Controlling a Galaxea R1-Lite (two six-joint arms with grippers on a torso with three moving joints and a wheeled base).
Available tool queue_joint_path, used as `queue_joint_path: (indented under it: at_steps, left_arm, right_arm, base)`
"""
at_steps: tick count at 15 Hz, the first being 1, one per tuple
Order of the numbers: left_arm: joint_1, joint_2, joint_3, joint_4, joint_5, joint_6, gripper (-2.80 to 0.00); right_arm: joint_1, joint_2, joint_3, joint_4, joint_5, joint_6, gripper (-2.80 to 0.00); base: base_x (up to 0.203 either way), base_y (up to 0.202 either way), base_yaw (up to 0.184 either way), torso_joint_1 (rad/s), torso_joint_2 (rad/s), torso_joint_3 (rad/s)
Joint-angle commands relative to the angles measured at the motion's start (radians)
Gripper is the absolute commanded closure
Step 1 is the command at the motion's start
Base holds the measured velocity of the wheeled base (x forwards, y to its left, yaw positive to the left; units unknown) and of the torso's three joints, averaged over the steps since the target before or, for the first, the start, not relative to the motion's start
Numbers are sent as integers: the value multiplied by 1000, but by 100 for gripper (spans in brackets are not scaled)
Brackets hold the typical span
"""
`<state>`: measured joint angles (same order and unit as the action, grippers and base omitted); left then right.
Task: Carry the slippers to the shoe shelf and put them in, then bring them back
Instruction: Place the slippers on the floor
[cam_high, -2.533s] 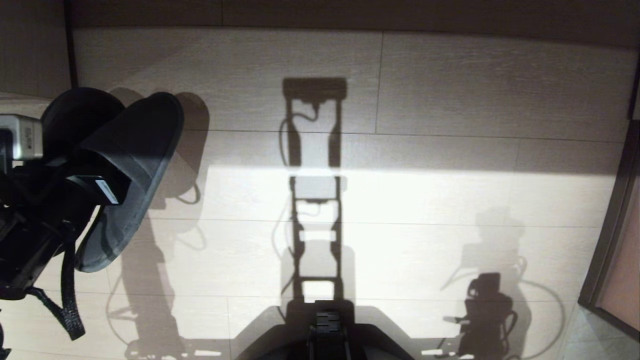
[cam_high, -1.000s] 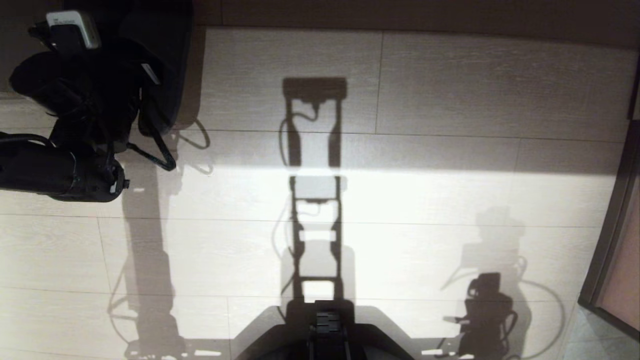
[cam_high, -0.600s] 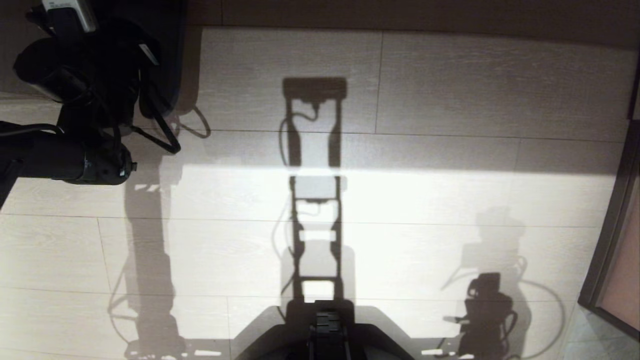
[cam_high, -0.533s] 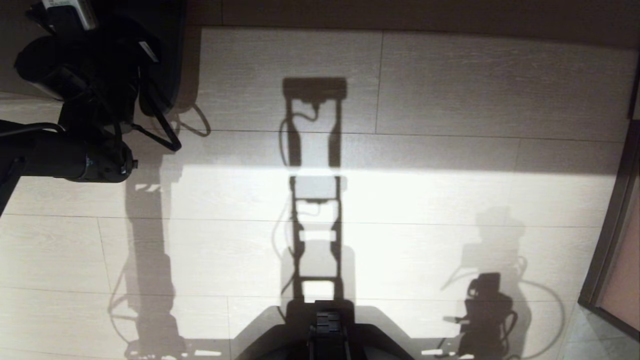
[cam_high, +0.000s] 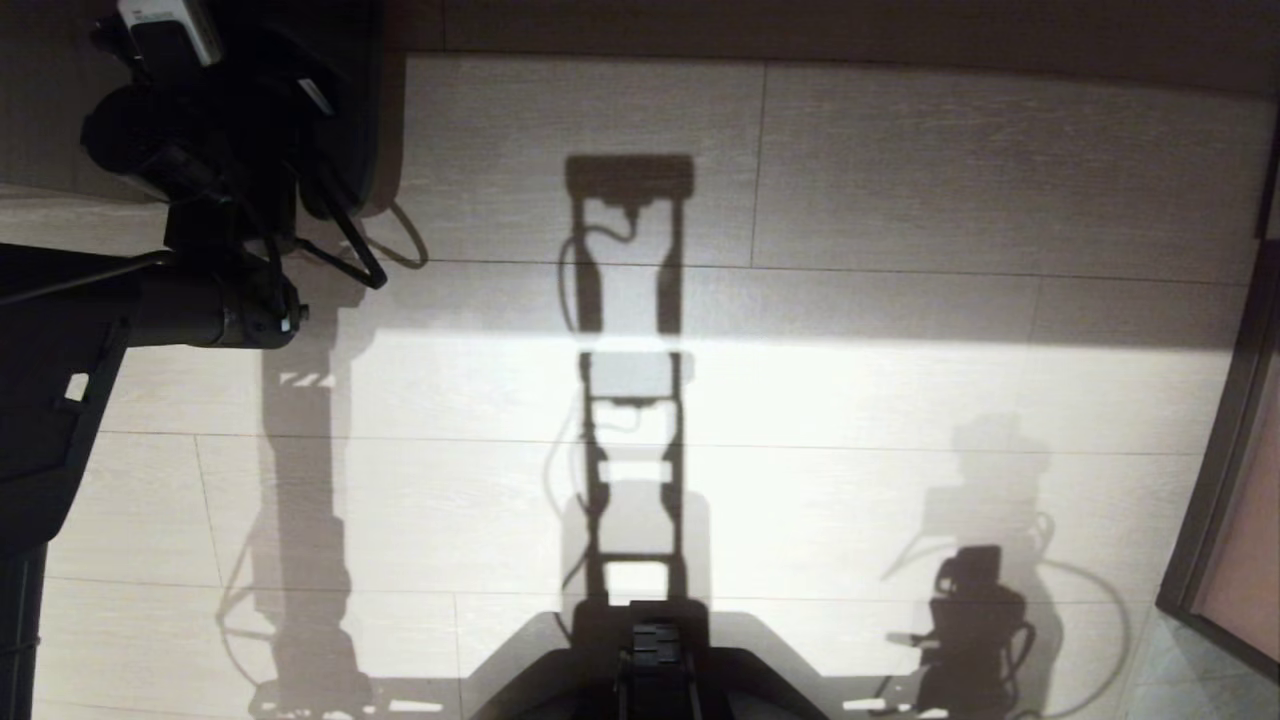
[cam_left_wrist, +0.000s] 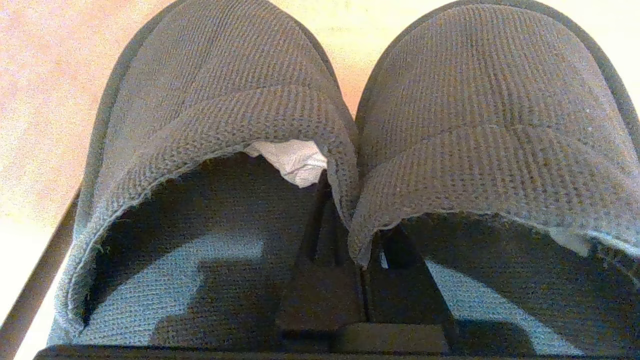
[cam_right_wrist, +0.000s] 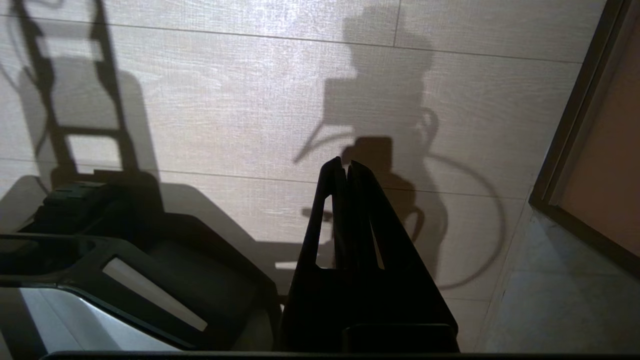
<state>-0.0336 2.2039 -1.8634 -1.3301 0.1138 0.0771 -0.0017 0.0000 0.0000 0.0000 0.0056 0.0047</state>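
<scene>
The slippers (cam_left_wrist: 480, 115), a grey-looking fabric pair, lie side by side with their toes pointing away from my wrist. My left gripper (cam_left_wrist: 359, 250) is shut on their two inner edges, one dark finger inside each slipper. White paper (cam_left_wrist: 292, 160) shows inside one of them. In the head view the slippers (cam_high: 350, 60) are a dark shape at the top left, just past my left gripper (cam_high: 300, 110) on the outstretched arm. I cannot pick out the shoe shelf for certain. My right gripper (cam_right_wrist: 346, 167) hangs shut and empty over the floor beside my base.
A grey panel with a pale ledge (cam_high: 50, 210) stands at the far left behind the arm. A dark band runs along the top of the pale tiled floor (cam_high: 900, 400). A dark door frame (cam_high: 1215, 450) borders the right. My base (cam_high: 655, 670) shows at the bottom.
The left arm has stretched out and carried the slippers from the left side to the top left of the head view, then drifted a little right. The right arm has not moved.
</scene>
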Motion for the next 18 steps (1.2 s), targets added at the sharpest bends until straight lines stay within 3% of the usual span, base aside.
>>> queue_joint_path:
  at_steps: [1, 9, 10, 11, 18]
  left_arm:
    - [1, 57, -84, -10, 0, 1, 0]
    - [12, 48, -80, -9, -3, 6, 0]
    - [14, 46, -77, -11, -2, 7, -213]
    - [14, 40, -75, -9, -2, 6, -280]
    - [22, -14, -5, -4, -6, -18, -280]
  right_arm:
    - [2, -2, 0, 0, 0, 0, 0]
    - [0, -2, 0, 0, 0, 0, 0]
    - [2, -2, 0, 0, 0, 0, 0]
    - [2, -2, 0, 0, 0, 0, 0]
    - [2, -2, 0, 0, 0, 0, 0]
  base:
    - [0, 0, 0, 0, 0, 0]
    - [0, 0, 0, 0, 0, 0]
    - [0, 0, 0, 0, 0, 0]
    - [0, 0, 0, 0, 0, 0]
    - [0, 0, 0, 0, 0, 0]
